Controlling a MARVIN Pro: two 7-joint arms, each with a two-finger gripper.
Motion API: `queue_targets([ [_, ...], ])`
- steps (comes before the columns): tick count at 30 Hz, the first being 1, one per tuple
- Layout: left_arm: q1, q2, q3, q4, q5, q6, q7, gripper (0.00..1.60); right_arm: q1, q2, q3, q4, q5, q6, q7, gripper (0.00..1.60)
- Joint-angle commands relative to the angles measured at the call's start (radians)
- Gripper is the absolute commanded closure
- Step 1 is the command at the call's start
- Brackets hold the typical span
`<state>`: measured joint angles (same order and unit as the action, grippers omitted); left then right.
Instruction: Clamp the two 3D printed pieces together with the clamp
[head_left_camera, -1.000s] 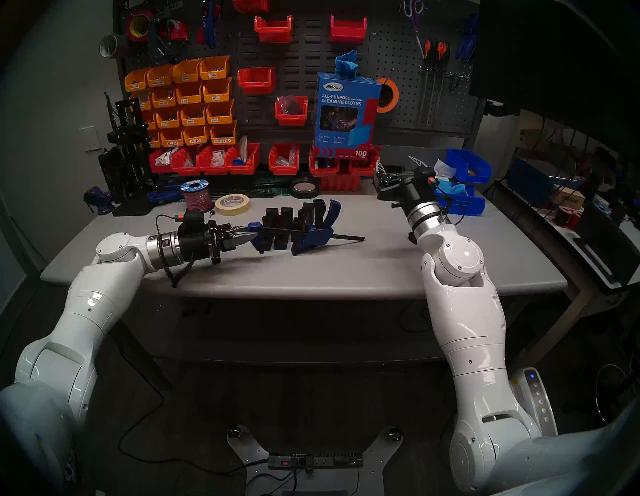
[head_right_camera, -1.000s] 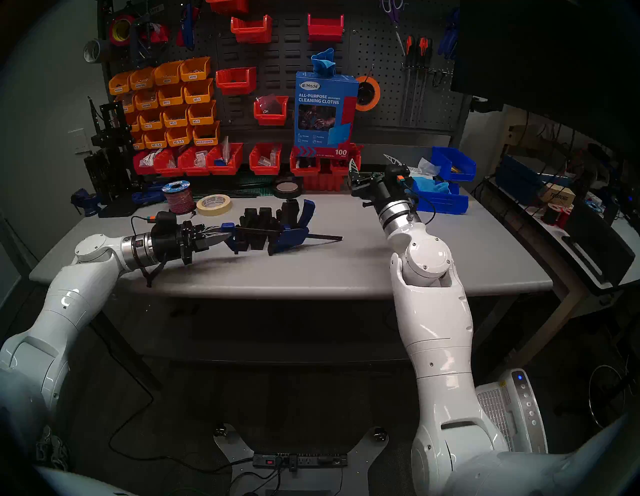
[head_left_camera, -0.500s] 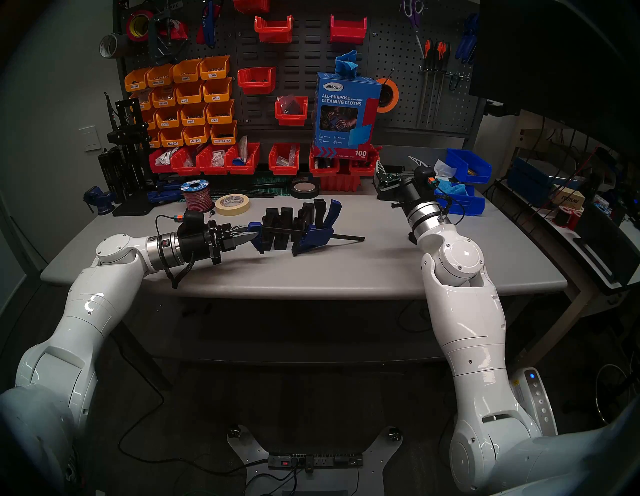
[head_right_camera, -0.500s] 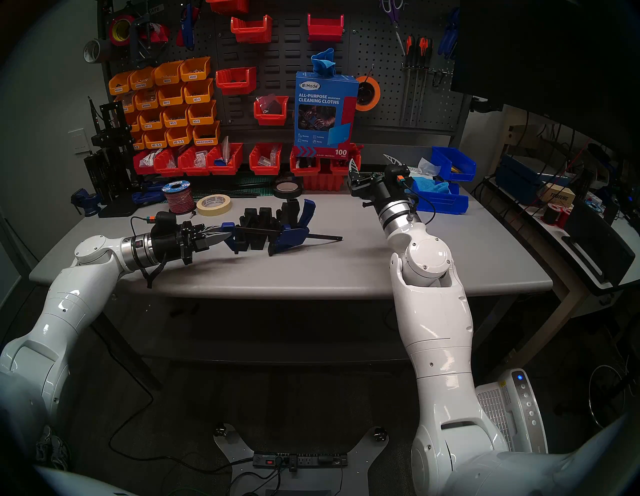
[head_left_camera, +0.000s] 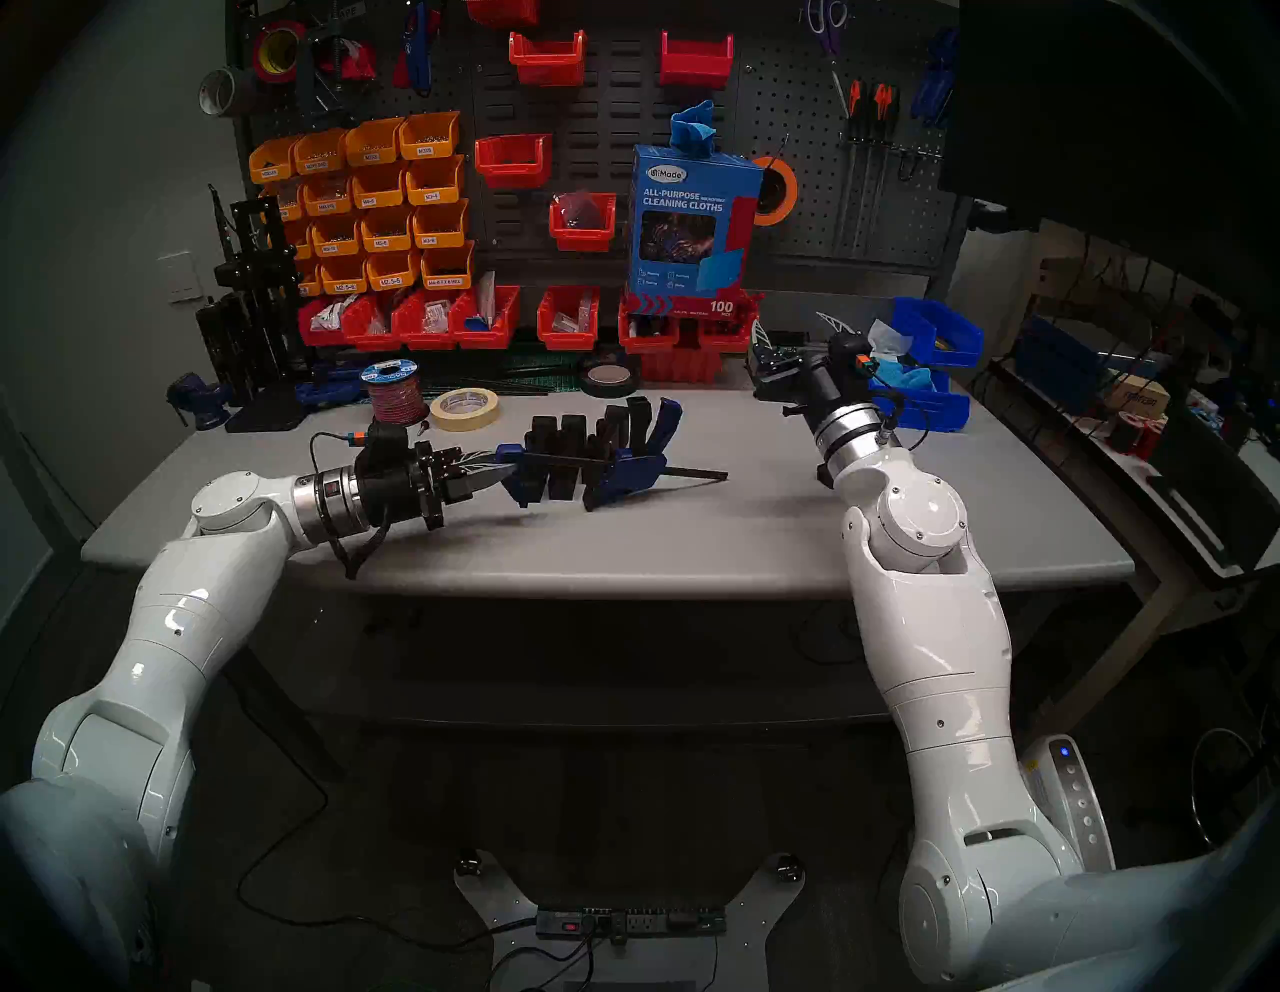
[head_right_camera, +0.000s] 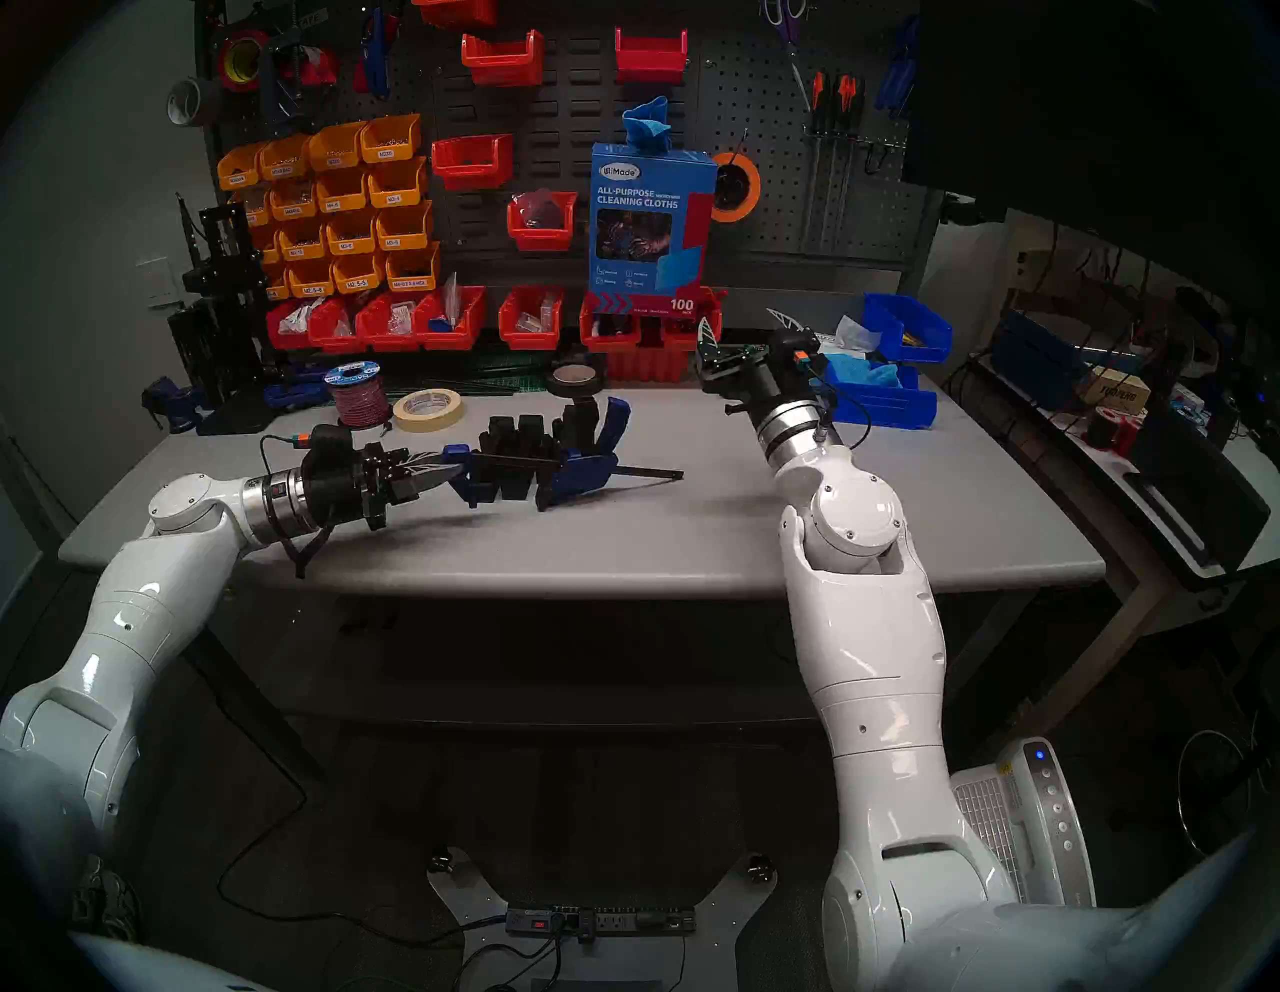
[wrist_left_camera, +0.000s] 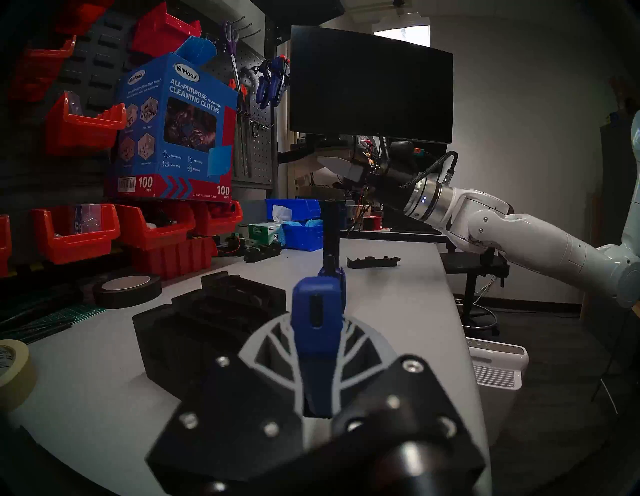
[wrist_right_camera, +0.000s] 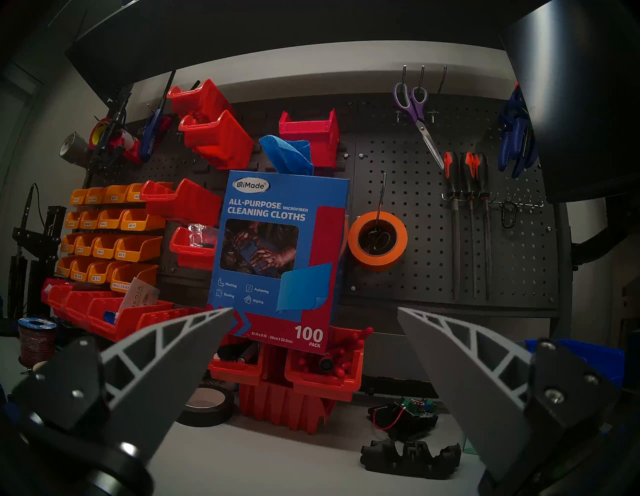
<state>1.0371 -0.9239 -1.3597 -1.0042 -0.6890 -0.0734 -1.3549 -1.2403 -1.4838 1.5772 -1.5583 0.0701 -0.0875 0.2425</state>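
Note:
The clamp (head_left_camera: 627, 471) lies across the middle of the table (head_left_camera: 692, 547), its thin black bar pointing right. My left gripper (head_left_camera: 504, 474) is shut on the clamp's blue end jaw (wrist_left_camera: 317, 322), with a grey finger (wrist_left_camera: 363, 350) on each side. The two 3D printed pieces (head_left_camera: 557, 454) (head_left_camera: 623, 426) stand side by side just behind the bar; in the left wrist view they (wrist_left_camera: 207, 322) sit left of it. I cannot tell whether the jaws press on them. My right gripper (head_left_camera: 793, 325) is open and empty, raised at the back right (wrist_right_camera: 315, 310).
A low black notched strip (wrist_right_camera: 410, 459) and a small circuit board (wrist_right_camera: 415, 407) lie under the right gripper. A masking tape roll (head_left_camera: 464, 409), wire spool (head_left_camera: 395, 395) and black tape roll (head_left_camera: 609, 377) sit behind the clamp. Blue bins (head_left_camera: 928, 374) stand back right, red bins (head_left_camera: 568, 319) along the wall.

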Motion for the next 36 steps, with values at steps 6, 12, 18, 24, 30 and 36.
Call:
queue_targets([
  [6, -0.028, 0.002, -0.028, -0.027, -0.024, -0.001, -0.003, 1.6, 0.067, -0.012, -0.012, -0.035, -0.002, -0.019, -0.001, 0.0],
  [12, -0.027, 0.001, -0.029, -0.029, -0.023, 0.0, -0.003, 1.6, 0.082, -0.019, -0.027, -0.034, -0.003, -0.02, -0.001, 0.0],
  [18, -0.027, 0.001, -0.031, -0.03, -0.022, 0.0, -0.003, 1.6, 0.082, -0.025, -0.043, -0.049, -0.004, -0.015, 0.002, 0.0],
  [24, -0.026, 0.0, -0.032, -0.03, -0.022, 0.001, -0.003, 1.6, 0.073, -0.03, -0.064, -0.077, -0.004, -0.002, 0.008, 0.0],
  [30, -0.025, 0.0, -0.034, -0.031, -0.022, 0.001, -0.003, 1.6, 0.045, -0.037, -0.097, -0.122, -0.006, 0.033, 0.023, 0.0],
  [36, -0.025, -0.001, -0.034, -0.031, -0.021, 0.002, -0.003, 1.6, 0.011, -0.054, -0.134, -0.176, -0.01, 0.077, 0.028, 0.0],
])
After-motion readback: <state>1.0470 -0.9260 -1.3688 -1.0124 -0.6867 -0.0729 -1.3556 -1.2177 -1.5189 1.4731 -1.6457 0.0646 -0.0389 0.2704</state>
